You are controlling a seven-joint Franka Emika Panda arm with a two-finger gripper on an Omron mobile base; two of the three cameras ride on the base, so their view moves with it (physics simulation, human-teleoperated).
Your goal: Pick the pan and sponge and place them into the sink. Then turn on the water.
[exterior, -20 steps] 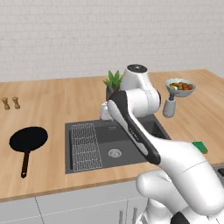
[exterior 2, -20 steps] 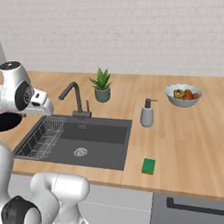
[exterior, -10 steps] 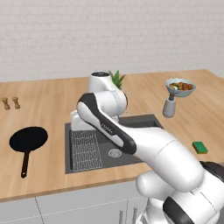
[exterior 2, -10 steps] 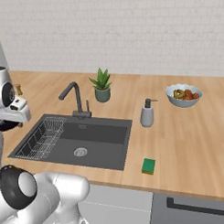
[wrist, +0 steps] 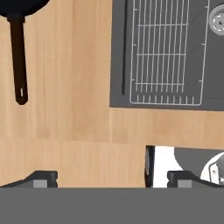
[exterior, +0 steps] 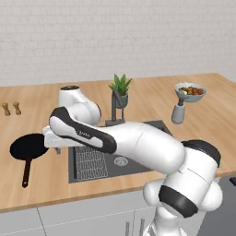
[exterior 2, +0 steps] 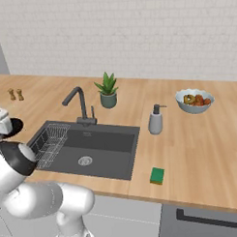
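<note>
The black pan [exterior: 28,146] lies on the wooden counter left of the sink [exterior: 138,154], its brown handle [exterior: 25,174] pointing toward the front edge. My gripper [exterior: 56,148] hangs over the counter between the pan and the sink's wire rack [exterior: 90,161]. In the hand view the gripper [wrist: 111,179] is open with nothing between its fingertips [wrist: 41,178]; the pan handle [wrist: 17,57] lies at the upper left and the rack [wrist: 164,52] at the upper right. The green sponge [exterior 2: 157,175] rests near the front edge, right of the sink [exterior 2: 107,147]. No stream falls from the faucet [exterior 2: 77,103].
A potted plant [exterior: 120,90] stands behind the faucet [exterior: 117,108]. A soap dispenser [exterior: 179,113] and a fruit bowl [exterior: 189,91] sit at the right. Two small shakers [exterior: 11,108] stand at the far left. My arm stretches across the sink.
The arm has swung left from above the sink's back edge, carrying the open gripper over the rack to the counter beside the pan. Pan and sponge have not moved.
</note>
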